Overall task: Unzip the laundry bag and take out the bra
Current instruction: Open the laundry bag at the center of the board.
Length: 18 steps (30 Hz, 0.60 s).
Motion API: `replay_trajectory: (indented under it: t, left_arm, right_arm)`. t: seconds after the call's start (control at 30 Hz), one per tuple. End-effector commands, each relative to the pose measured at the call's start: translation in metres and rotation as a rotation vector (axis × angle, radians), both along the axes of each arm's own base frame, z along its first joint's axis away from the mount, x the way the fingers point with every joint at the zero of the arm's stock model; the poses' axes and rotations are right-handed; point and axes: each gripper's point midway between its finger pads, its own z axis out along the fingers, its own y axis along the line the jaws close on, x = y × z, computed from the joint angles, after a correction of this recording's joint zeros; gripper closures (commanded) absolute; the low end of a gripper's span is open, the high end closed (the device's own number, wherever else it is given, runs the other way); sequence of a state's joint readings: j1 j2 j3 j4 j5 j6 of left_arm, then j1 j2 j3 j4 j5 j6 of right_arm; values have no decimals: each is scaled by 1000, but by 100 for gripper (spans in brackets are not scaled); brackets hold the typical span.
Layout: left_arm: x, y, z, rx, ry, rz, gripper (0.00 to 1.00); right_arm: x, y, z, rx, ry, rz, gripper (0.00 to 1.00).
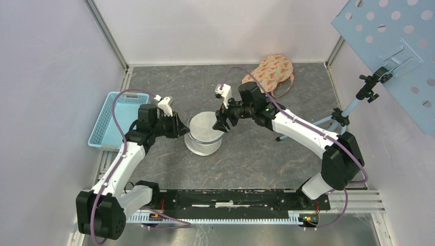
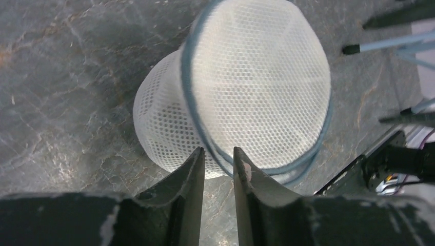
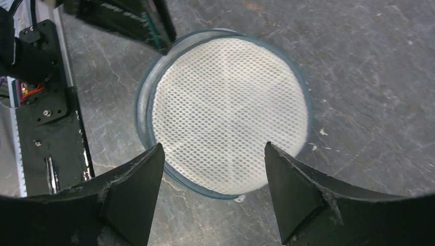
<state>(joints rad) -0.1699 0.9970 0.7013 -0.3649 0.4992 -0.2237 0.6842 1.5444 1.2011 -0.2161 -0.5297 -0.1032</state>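
The bag [image 1: 203,134] can be tipped if its rim [image 2: 187,87] is tugged by the left pincer [image 2: 219,154], almost shut, grip unclear, while nothing is held by the open right pincer [image 3: 213,148].

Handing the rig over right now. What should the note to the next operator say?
Left gripper: jaws narrow at the blue rim of the mesh laundry bag; grip unclear.
Right gripper: open, hovering over the bag's top.
Patterned cloth item with a strap: lying on the table at the far side, outside the bag.
Not done: bra not yet removed; zip not visible.
Left: hold the bag, unzip it and take out the bra.
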Motion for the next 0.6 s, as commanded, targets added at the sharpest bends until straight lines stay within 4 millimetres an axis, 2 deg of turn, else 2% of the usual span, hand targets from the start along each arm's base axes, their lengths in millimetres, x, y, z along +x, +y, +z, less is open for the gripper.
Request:
replay_trajectory:
  t: [0.0, 0.13, 0.27, 0.4, 0.57]
  left_arm:
    - [16, 4, 1, -113, 47, 111, 69]
    - [15, 5, -9, -199, 97, 136, 81]
    - [6, -9, -13, -319, 95, 81, 97]
    - [4, -15, -12, -393, 92, 77, 98]
    - [2, -10, -29, -394, 132, 131, 98]
  right_arm:
    - [-2, 13, 3, 1, -13, 20, 22]
    - [-6, 23, 2, 24, 10, 41, 22]
    - [-9, 36, -1, 39, 38, 59, 20]
    - [-11, 46, -6, 27, 51, 63, 20]
    - [-9, 52, -18, -3, 64, 43, 19]
